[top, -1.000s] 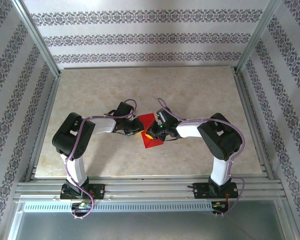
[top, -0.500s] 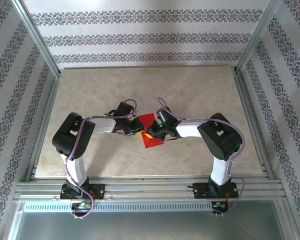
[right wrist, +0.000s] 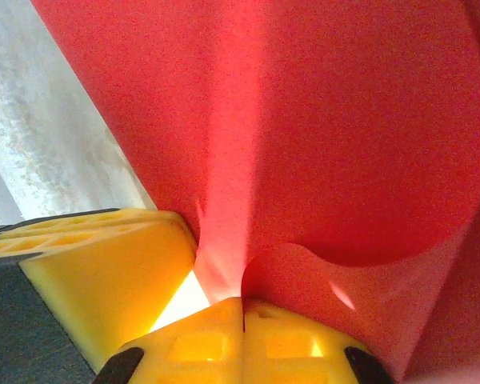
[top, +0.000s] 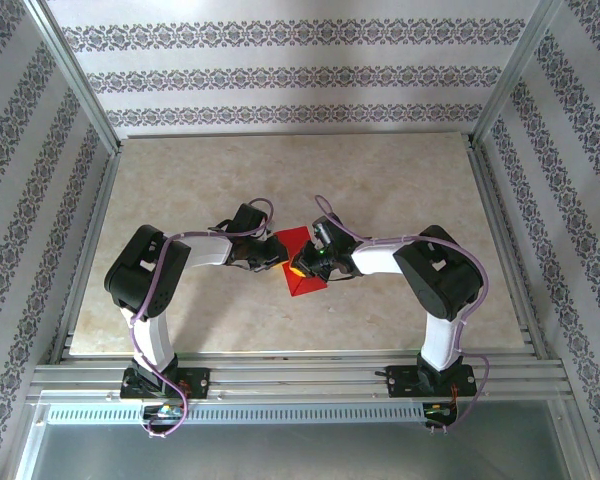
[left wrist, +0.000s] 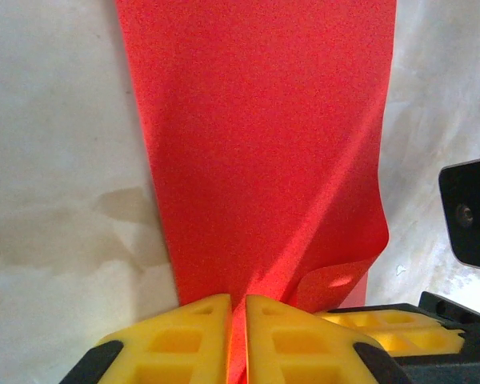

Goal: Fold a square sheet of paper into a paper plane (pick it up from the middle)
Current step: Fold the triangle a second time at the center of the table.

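Nothing moved: left fingers (left wrist: pixel 184 340), right fingers (right wrist: pixel 300 344) pinch red paper (left wrist: pixel 256 120).

- The top external camera sits high behind the arm bases. It looks down and forward over the whole tabletop (top: pixel 280 170) from far off, taking in both arms entire.
- The left wrist camera looks out along the left end effector (left wrist: pixel 237 312), very close above the square sheet of paper (left wrist: pixel 256 144).
- The right wrist camera looks out past the right end effector (right wrist: pixel 242 312), nearer still.
- All three views share the paper at mid-tabletop. Each wrist view catches part of the opposite end effector at its edge.
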{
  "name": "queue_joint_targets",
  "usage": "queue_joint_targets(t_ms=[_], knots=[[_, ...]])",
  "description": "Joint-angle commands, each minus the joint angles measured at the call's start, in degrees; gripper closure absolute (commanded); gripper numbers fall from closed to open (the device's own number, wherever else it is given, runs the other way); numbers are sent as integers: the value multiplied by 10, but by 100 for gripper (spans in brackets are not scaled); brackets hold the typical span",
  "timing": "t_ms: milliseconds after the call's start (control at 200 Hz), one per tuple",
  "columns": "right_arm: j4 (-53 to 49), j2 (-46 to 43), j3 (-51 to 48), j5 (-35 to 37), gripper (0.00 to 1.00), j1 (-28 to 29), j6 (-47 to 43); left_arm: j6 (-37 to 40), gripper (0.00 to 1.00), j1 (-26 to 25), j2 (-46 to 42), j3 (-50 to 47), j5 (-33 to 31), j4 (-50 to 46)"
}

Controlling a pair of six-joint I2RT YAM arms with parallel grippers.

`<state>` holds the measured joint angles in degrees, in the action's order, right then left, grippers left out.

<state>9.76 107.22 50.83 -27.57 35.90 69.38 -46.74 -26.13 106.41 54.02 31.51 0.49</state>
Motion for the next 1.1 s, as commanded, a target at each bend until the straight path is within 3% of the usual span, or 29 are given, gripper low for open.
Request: queue_joint_targets(t_ms=[0,1094], knots=[[14,10,12,16,95,6,12,5,86,5,20,3,-11,-28],[-35,-2,3,43,91,6,0,24,86,11,3,37,-34,-71]])
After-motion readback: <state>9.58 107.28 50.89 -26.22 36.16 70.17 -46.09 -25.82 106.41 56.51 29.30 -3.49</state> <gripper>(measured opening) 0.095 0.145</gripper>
